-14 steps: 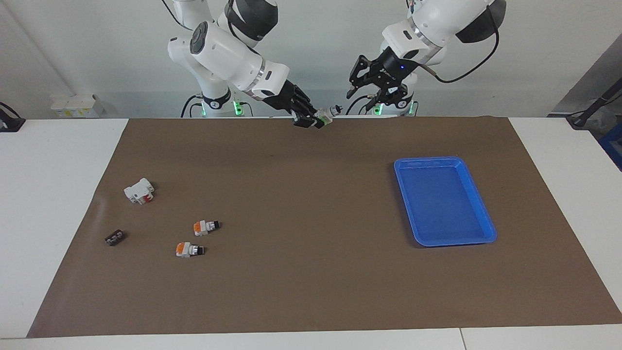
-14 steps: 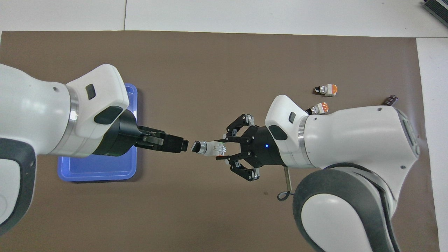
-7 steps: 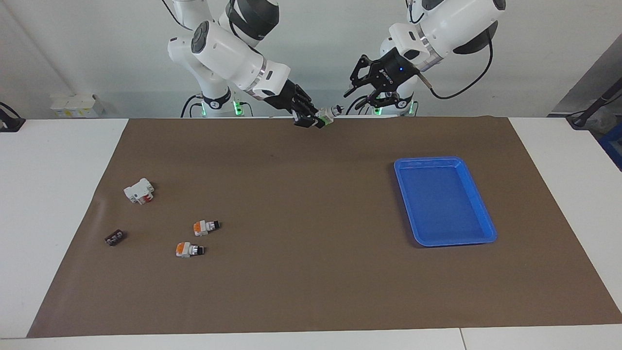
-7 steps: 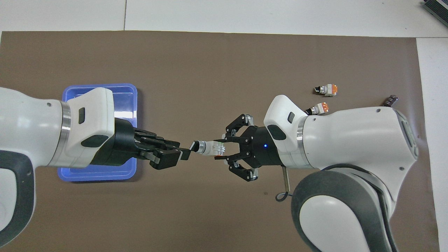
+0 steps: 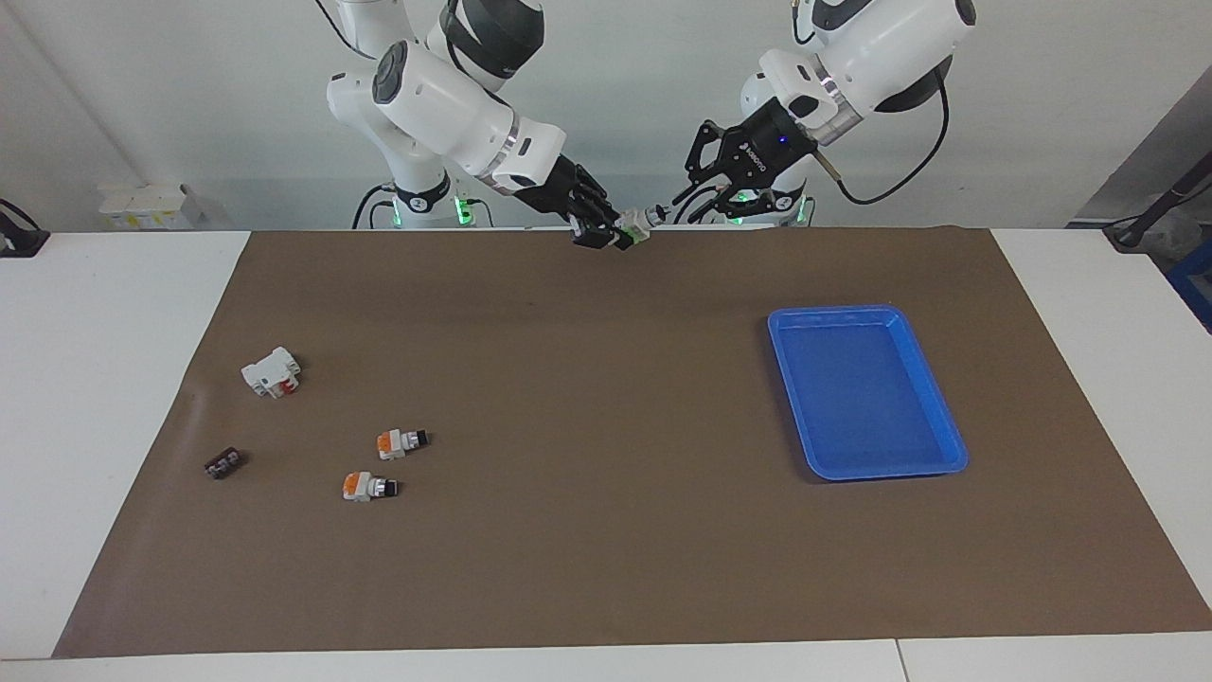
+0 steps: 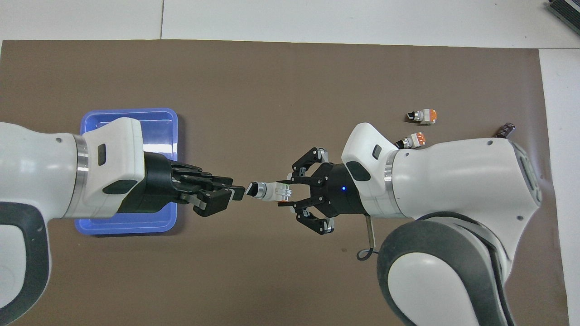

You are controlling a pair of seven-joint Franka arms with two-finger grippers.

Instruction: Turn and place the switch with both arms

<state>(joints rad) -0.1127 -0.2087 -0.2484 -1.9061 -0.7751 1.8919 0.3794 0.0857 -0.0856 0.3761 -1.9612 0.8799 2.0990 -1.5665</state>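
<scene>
A wide brown mat (image 5: 606,530) covers the white surface (image 5: 114,379), with a pale wall rising past the arms' bases. A shallow blue plastic tray (image 5: 933,398) sits on the mat toward the left arm's end. Well apart from the tray, raised over the mat, the small white switch with a green end (image 6: 274,191) lies level, its long axis running between the two arms, black knob tip aimed at the tray's end. The right gripper (image 6: 284,194) has its jaws pinching the switch's white body. The left gripper (image 6: 238,194) is just short of the knob tip; its jaws do not grip it yet.
</scene>
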